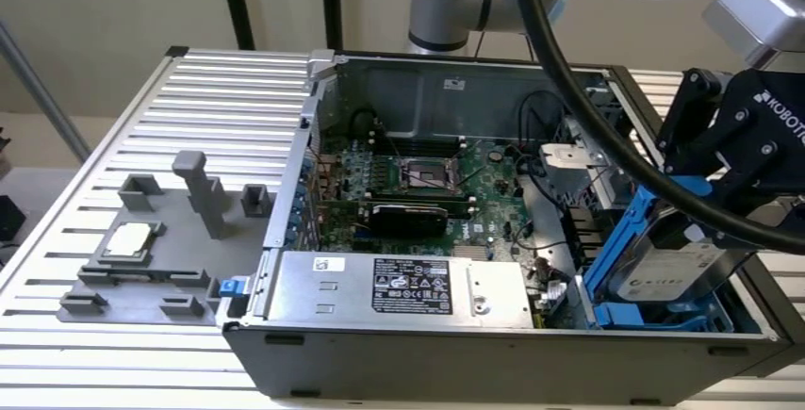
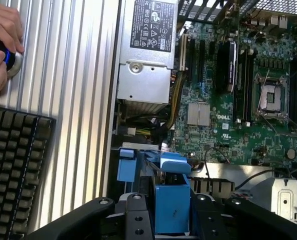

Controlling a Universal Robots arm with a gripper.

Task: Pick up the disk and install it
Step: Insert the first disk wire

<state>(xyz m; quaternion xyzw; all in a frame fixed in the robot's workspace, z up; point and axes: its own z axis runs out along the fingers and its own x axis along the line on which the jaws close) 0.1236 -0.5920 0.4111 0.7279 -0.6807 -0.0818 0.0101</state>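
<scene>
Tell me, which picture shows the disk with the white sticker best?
The exterior view. There the flat silver-grey disk in its blue plastic frame stands tilted in the open computer case, white label facing out, in the black gripper. The wrist view gives just the blue frame's edge.

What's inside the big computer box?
Inside the computer case you can see a green circuit board, a silver power box and the disk in its blue frame, held tilted by the gripper. What lies under the disk is hidden.
</scene>
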